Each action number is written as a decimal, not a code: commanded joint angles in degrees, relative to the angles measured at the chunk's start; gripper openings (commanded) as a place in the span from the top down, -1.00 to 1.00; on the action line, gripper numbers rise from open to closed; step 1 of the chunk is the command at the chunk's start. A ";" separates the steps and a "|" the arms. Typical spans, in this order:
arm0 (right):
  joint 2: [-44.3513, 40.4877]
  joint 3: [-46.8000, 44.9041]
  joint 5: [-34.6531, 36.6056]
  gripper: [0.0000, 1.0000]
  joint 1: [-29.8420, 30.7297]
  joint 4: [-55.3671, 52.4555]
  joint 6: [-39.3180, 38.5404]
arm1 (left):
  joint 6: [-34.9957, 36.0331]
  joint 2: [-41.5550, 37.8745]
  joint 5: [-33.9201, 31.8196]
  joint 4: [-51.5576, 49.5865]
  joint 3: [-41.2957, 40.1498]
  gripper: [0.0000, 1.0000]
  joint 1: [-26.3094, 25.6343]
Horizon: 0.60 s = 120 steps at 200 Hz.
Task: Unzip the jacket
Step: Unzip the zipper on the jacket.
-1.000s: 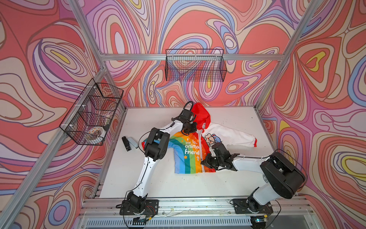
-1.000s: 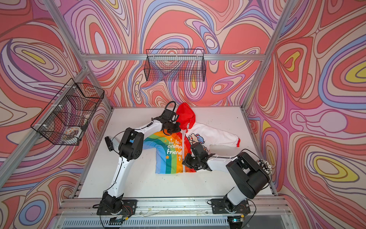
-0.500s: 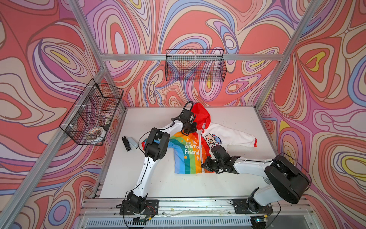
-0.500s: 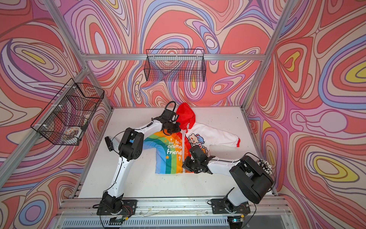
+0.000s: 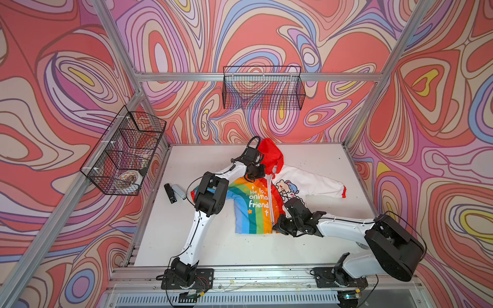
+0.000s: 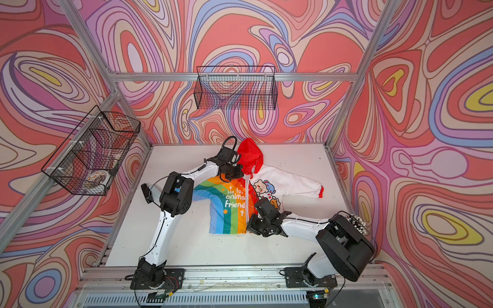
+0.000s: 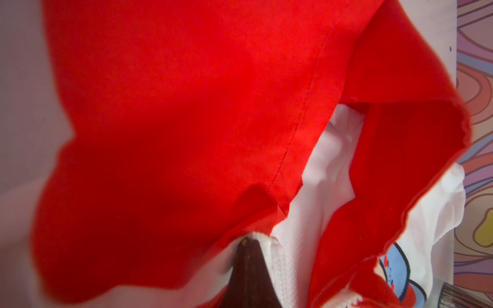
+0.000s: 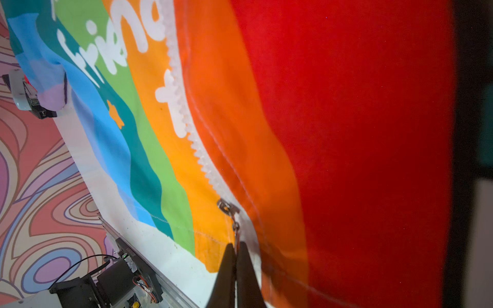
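Both are clamped shut: left tool [image 7: 249,244] on the jacket [image 5: 250,213] collar, right tool [image 8: 236,246] on the zipper pull [image 8: 235,228].

**Hidden From View**

The zipper pull [image 8: 228,208] ends out of sight between the pinched tips of the right end effector [image 8: 236,248]. In both top views its wrist covers part of the white front of the jacket [image 5: 253,210]. The left arm [image 5: 210,197] covers the rainbow sleeve. The contents of the wire basket [image 5: 125,157] are too small to name.
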 commanded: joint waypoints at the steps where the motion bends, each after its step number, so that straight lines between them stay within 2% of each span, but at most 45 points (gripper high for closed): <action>1: -0.85 -0.97 -1.17 1.00 1.13 -2.53 -0.13 | 0.00 4.42 -3.68 -3.79 -1.70 1.00 0.37; 120: -5.83 -1.00 -0.38 1.00 3.16 -8.01 0.10 | -0.11 4.47 -3.59 -3.84 -1.66 1.00 0.41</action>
